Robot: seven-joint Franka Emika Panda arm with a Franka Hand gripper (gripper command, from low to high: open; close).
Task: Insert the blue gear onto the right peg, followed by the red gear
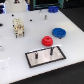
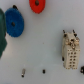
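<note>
In the exterior view the blue gear (image 1: 59,32) lies flat on the white table, and the smaller red gear (image 1: 47,40) lies close beside it, toward the plate. The black-rimmed grey plate (image 1: 44,59) lies nearer the front, with the taller right peg (image 1: 50,50) and a shorter thin pin (image 1: 38,56) on it. Both pegs are bare. The wrist view looks down from high up on the blue gear (image 2: 14,22) and the red gear (image 2: 37,5). A dark blurred shape (image 2: 2,37) at that picture's edge may be part of my gripper. Its fingers do not show clearly.
A beige blocky part (image 1: 18,27) stands on the table toward the exterior view's left, and also shows in the wrist view (image 2: 70,46). Small dark pins (image 1: 45,16) (image 1: 29,20) stand farther back. Dark equipment lines the table's far edge.
</note>
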